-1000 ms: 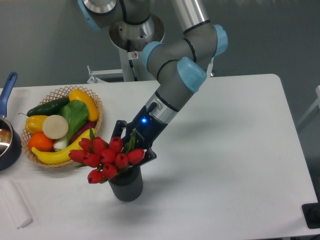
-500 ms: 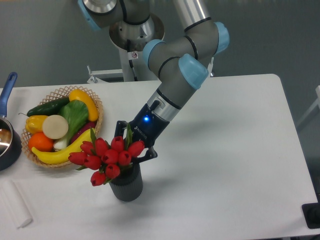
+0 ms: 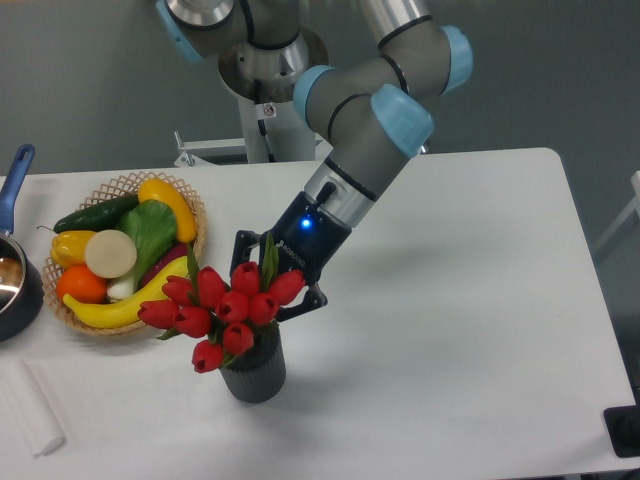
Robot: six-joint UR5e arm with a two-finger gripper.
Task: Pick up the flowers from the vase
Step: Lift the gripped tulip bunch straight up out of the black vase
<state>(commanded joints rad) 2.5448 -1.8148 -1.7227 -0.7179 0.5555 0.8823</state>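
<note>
The flowers (image 3: 225, 308), a bunch of red tulip buds with green leaves, stand in the vase (image 3: 255, 373), a small dark grey ribbed cylinder at the table's front middle. The buds lean to the left over the vase mouth. My gripper (image 3: 272, 292) comes down from the upper right and sits right behind the buds, its dark fingers on either side of the bunch. The fingers look closed on the stems, but the buds hide the contact. The stems and the vase mouth are hidden.
A wicker basket (image 3: 195, 215) with banana, cucumber, peppers and an orange stands at the left, close to the flowers. A dark pot with a blue handle (image 3: 14, 175) is at the far left edge. A white folded cloth (image 3: 30, 408) lies at the front left.
The gripper and the bunch have moved slightly up and to the right together. The buds sit a little higher over the vase than a second ago.
</note>
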